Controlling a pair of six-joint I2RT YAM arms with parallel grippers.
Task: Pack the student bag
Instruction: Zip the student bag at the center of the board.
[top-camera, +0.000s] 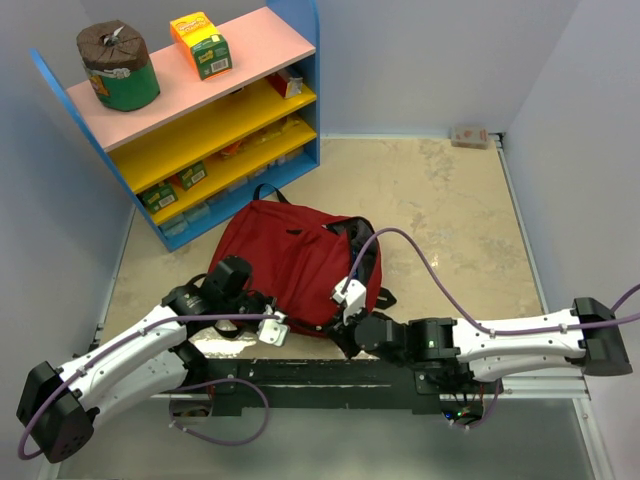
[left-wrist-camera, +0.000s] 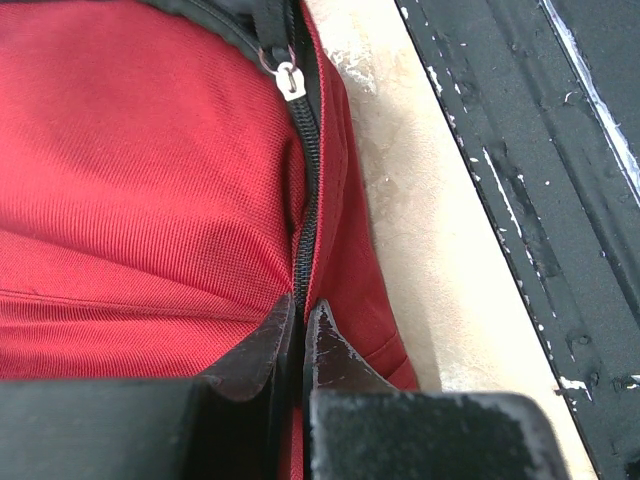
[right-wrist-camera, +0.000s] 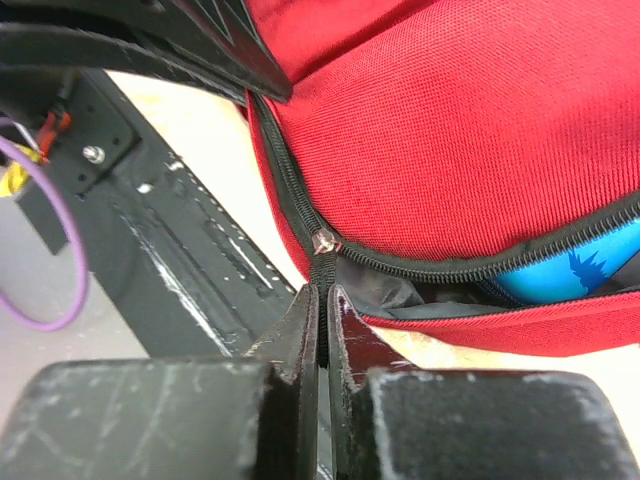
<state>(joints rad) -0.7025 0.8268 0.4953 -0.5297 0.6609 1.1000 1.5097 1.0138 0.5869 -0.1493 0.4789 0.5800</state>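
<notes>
The dark-red soft fabric backpack (top-camera: 290, 255) lies flat on the beige mottled table (top-camera: 440, 200) in the middle of the overhead frame. It sits just below the blue shelf unit with pink and yellow boards (top-camera: 200, 120) at upper left. The left claw (left-wrist-camera: 302, 318) is clenched on the backpack's zipper seam at its lower left edge. The right claw (right-wrist-camera: 322, 298) is pinched tight on the black zipper pull tab (right-wrist-camera: 321, 268) at the lower right. The zip gapes there, showing something bright blue (right-wrist-camera: 590, 262) inside.

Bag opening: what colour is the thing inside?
Item: bright blue, darker blue markings; right wrist view.
</notes>
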